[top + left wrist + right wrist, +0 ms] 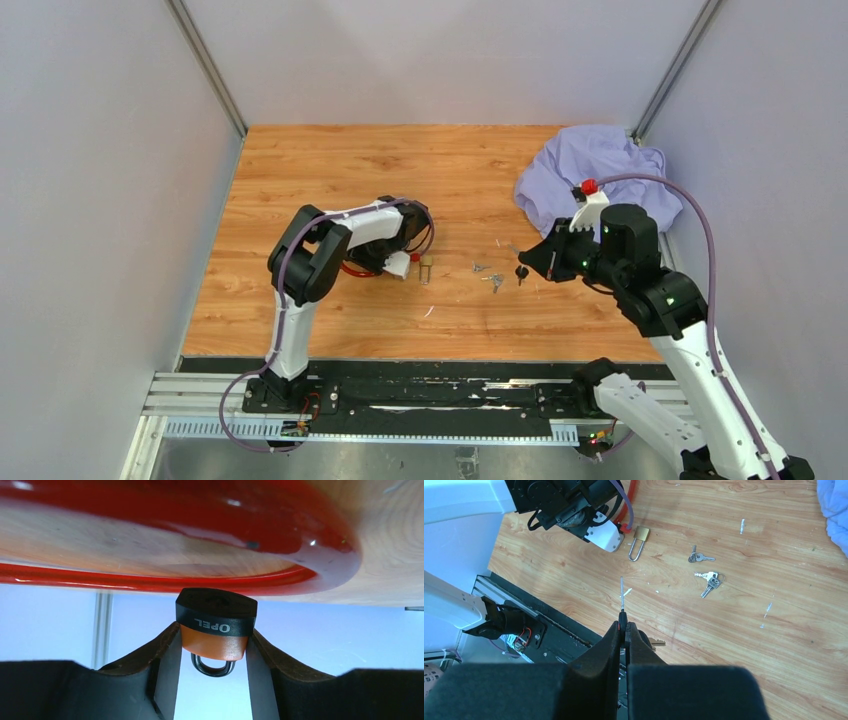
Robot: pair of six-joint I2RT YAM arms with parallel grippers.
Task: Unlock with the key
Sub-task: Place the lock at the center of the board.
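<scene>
Right gripper (pixel 624 626) pinches the key (pixel 622 587), its blade running straight out along the fingers toward the left gripper (pixel 213 634), which clamps a padlock (pixel 216 616), shackle facing its wrist

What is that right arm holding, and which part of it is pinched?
A key, pinched by its dark head in the right gripper, with the thin metal blade sticking out in front.

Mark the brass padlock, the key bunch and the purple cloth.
brass padlock (pixel 642 533), right wrist view, on its body.
key bunch (pixel 710 579), right wrist view, where the keys join.
purple cloth (pixel 590 160), top external view, middle folds.
</scene>
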